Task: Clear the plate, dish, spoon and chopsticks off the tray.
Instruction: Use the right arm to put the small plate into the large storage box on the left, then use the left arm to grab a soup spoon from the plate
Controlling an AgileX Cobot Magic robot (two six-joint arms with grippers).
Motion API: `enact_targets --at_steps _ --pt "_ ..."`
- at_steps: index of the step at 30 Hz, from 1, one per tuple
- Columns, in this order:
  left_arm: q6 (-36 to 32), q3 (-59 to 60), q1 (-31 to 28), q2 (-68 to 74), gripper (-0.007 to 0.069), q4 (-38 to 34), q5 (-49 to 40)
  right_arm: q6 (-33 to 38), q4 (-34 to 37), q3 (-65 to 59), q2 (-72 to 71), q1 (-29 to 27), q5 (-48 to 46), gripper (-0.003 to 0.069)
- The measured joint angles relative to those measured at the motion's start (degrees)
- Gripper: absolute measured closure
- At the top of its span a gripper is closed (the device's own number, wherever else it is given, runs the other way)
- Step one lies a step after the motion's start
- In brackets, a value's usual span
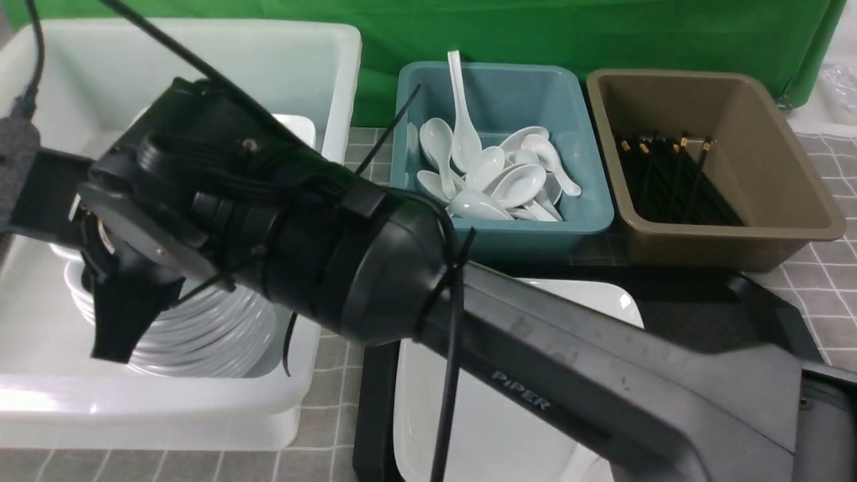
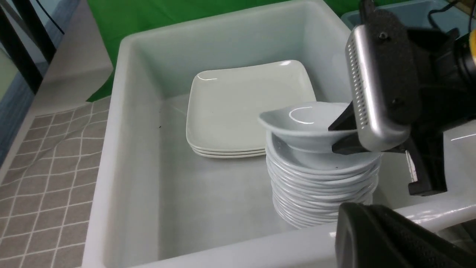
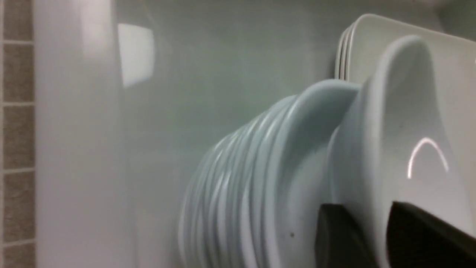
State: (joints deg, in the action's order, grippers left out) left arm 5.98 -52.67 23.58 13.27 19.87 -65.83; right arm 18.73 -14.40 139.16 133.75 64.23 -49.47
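Note:
My right gripper (image 3: pixel 368 208) reaches into the white tub (image 1: pixel 321 87). Its jaws stand apart on either side of the rim of the small white dish (image 3: pixel 405 123). The dish (image 2: pixel 301 123) lies tilted on top of a tall stack of like dishes (image 2: pixel 319 193). From the front the gripper (image 1: pixel 120 321) hangs over that stack. The large white plate (image 1: pixel 469 408) lies on the black tray (image 1: pixel 375 415), mostly covered by my right arm. Part of a white spoon shows on the plate, but no chopsticks show on the visible part of the tray. My left gripper (image 2: pixel 357 219) is shut and empty by the tub's near wall.
Three square plates (image 2: pixel 241 108) are stacked at the back of the white tub. A teal tub (image 1: pixel 582 134) holds several white spoons. A brown tub (image 1: pixel 770 167) holds black chopsticks. A green cloth hangs behind, and the table has a grey checked cover.

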Motion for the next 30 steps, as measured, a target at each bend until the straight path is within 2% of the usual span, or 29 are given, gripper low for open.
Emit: enact_targets --at_steps 1,3,4,5,8,10,14,15,16,19,20,22,28,30 --pt "0.00 0.00 0.00 0.11 0.0604 -0.41 0.02 -1.05 -0.78 0.00 -0.07 0.00 -1.36 0.0272" --pt "-0.07 0.19 0.00 0.17 0.0604 -1.57 0.40 -1.57 -0.84 0.00 -0.75 0.09 -4.16 0.0174" --pt "-0.14 0.27 0.00 0.17 0.0604 -1.73 0.38 -1.58 -0.84 0.00 -0.75 0.18 -4.54 0.0165" --pt "-0.97 0.38 0.00 0.43 0.0604 -3.22 1.06 -1.74 -0.84 0.00 -2.23 0.57 -7.98 0.0104" --pt "-3.22 0.38 0.00 1.56 0.0604 -6.01 4.17 -1.81 -0.89 0.00 -6.43 1.71 -14.16 0.0080" --pt "-4.18 0.38 0.00 3.02 0.0604 -7.98 7.42 -2.68 -1.03 -0.21 -11.06 2.19 -17.41 0.0116" --pt "-4.94 0.38 0.00 7.55 0.0604 -10.36 11.37 -6.22 -1.56 -2.70 -18.34 1.29 -17.41 0.0234" --pt "-5.98 0.38 0.00 10.21 0.0604 -11.15 12.03 -7.80 -1.57 -5.53 -21.89 0.14 -17.41 0.0323" --pt "-6.88 0.38 0.00 12.27 0.0604 -11.95 11.96 -9.00 -1.62 -9.11 -25.35 -1.24 -17.41 0.0380" --pt "-8.44 0.40 1.17 18.41 0.0604 -15.43 11.82 -12.61 -1.79 -20.69 -34.92 -5.50 -17.41 0.0505" --pt "-8.61 0.40 1.17 18.82 0.0604 -15.61 11.82 -13.01 -1.79 -22.60 -36.45 -5.85 -17.41 0.0510" --pt "-10.61 0.40 4.22 23.68 0.0604 -17.27 11.93 -17.55 -2.34 -34.46 -46.11 -10.46 -17.46 0.0538" --pt "-17.26 0.40 11.10 38.39 0.0604 -19.87 11.92 -25.98 -2.76 -63.00 -67.38 -18.71 -17.46 0.0537" --pt "-17.60 0.40 12.56 47.56 0.0604 -23.78 14.25 -28.74 -2.76 -71.86 -75.26 -20.49 -17.34 0.0532"
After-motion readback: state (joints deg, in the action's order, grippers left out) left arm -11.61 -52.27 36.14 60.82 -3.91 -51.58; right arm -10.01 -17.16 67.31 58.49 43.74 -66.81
